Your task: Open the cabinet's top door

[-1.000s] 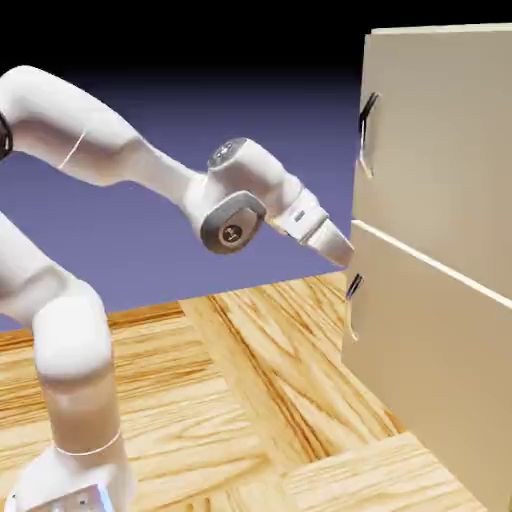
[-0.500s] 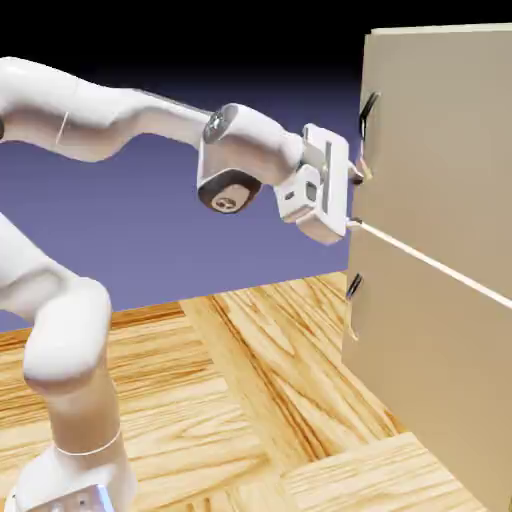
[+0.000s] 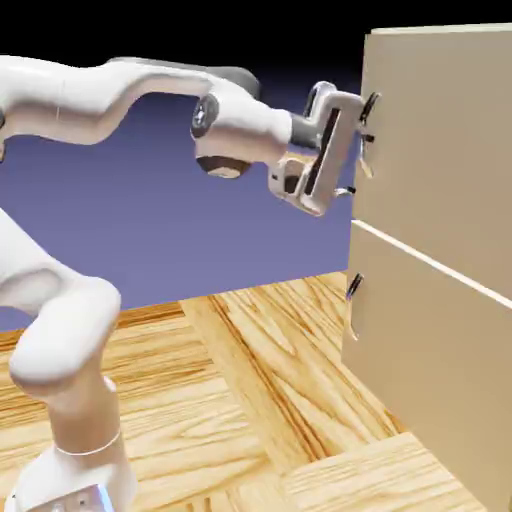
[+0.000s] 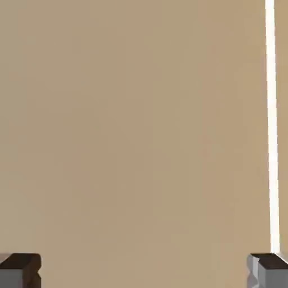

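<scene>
A: In the exterior view we see the cabinet (image 3: pixel 440 260) standing at the right on the wooden counter (image 3: pixel 250 400). The top door (image 3: pixel 440 140) lies flush, shut, with its dark handle (image 3: pixel 368 125) near the left edge, and the lower door (image 3: pixel 430 380) sits under the pale seam.

B: We agree. The gripper (image 3: pixel 360 150) is level, pointing at the top door just beside that handle, one fingertip above and one below. The jaws stand wide apart with nothing between them. We cannot tell whether a fingertip touches the panel.

A: In the hand view we get beige panel (image 4: pixel 135 124) filling nearly everything, with a bright vertical line (image 4: pixel 272 124) near the right side.

B: And the two grey fingertips (image 4: pixel 20 269) sit in the bottom corners, far apart, gripping nothing. We see no handle between them there.
</scene>
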